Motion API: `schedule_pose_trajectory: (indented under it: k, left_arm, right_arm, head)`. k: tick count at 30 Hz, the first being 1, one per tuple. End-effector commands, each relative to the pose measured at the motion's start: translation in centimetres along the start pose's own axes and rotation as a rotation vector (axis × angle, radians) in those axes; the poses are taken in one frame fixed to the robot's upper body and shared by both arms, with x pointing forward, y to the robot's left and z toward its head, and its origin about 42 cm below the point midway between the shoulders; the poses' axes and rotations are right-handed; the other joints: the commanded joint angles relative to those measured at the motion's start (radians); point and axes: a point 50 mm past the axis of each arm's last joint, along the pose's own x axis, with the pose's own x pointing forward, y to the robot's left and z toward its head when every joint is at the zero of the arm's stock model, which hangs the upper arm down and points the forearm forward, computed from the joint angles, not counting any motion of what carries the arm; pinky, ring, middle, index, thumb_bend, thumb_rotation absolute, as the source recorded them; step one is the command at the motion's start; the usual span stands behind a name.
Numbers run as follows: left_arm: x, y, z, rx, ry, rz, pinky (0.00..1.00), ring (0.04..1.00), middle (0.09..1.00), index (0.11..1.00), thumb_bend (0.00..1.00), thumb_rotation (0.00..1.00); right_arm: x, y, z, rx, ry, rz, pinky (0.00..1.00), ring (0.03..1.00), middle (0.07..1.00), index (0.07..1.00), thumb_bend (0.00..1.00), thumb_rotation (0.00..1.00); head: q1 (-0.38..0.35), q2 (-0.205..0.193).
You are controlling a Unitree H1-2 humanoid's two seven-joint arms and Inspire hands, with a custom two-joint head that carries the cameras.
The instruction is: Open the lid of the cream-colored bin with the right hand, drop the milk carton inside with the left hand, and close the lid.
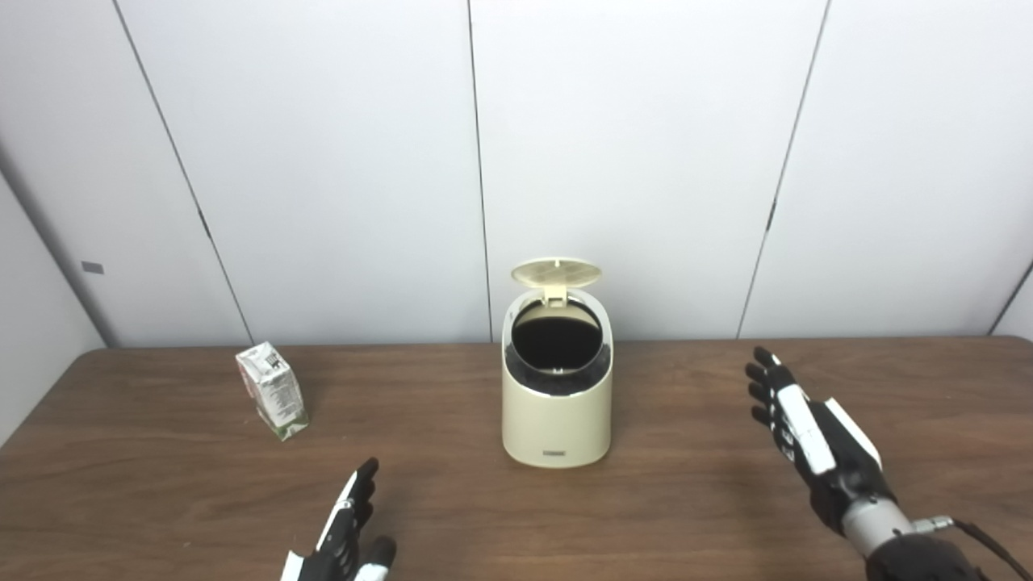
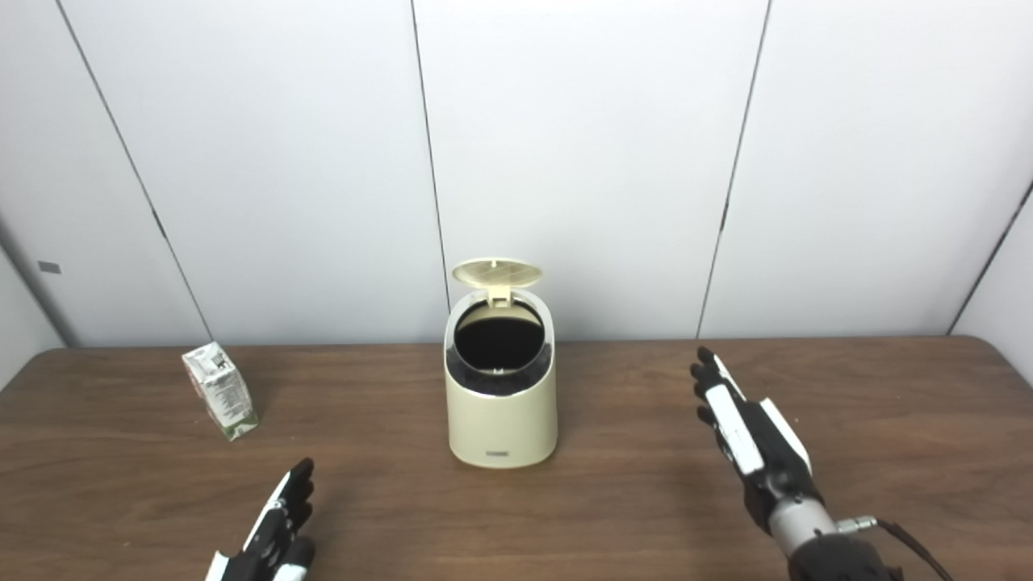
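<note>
Smooth cream plastic bin (image 1: 556, 407) standing on matt wood-grain bench (image 1: 694, 500); printed paper milk carton (image 1: 272, 390) showing, left of centre.

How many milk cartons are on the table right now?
1. The milk carton stands on the table's left side, left of the open cream-colored bin. The bin's dark interior can't be checked.

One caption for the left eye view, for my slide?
Bin lid open; carton on table; both robot hands empty.

- Lab or test room is suggested.
- Plain white wall panels (image 1: 629, 161) with dark seams are seen behind.
- Wood-grain worktop (image 1: 686, 484) is set against them.
</note>
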Motion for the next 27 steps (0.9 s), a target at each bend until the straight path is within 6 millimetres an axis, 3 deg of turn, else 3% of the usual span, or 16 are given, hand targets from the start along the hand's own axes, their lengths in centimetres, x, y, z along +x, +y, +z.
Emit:
schedule_pose_trajectory:
  k: [1,6,11,16,21,27]
  left_arm:
    - [-2.1,0.4,-1.1,-0.010,0.056,0.004,1.00,1.000,1.000,1.000,0.63,0.75]
    - [-2.0,0.8,-0.7,0.010,0.050,0.016,1.00,1.000,1.000,1.000,0.67,0.77]
    - [-1.9,0.5,-0.2,0.016,0.038,0.037,1.00,1.000,1.000,1.000,0.67,0.78]
    - [-1.7,0.4,0.3,-0.001,0.014,0.071,1.00,1.000,1.000,1.000,0.71,0.74]
    - [-1.5,0.7,1.4,0.038,-0.045,0.117,0.93,0.979,0.997,1.000,0.74,0.66]
    - [-0.7,2.2,3.5,0.106,-0.084,0.200,0.90,0.962,0.981,1.000,0.73,0.68]
  right_arm:
    - [-0.6,0.5,1.8,0.012,-0.132,-0.005,0.96,0.971,0.974,0.973,0.74,1.00]
    - [-3.6,1.7,0.1,0.082,-0.150,-0.050,0.94,0.968,0.974,0.969,0.70,1.00]
    - [-5.0,1.9,-1.7,0.188,-0.164,-0.063,0.97,0.984,0.994,0.994,0.66,1.00]
    - [-6.0,1.8,-3.1,0.179,-0.212,-0.059,1.00,0.993,1.000,1.000,0.67,0.96]
    - [-6.4,1.6,-3.0,0.168,-0.240,-0.061,0.97,0.987,0.993,1.000,0.67,0.93]
    - [-7.0,1.7,-2.5,0.246,-0.232,-0.054,0.95,0.981,0.984,1.000,0.67,0.83]
  head:
    - [0.001,0.003]
    - [0.035,0.016]
    - [0.106,0.028]
    - [0.148,0.040]
    - [0.201,0.042]
    - [0.274,0.039]
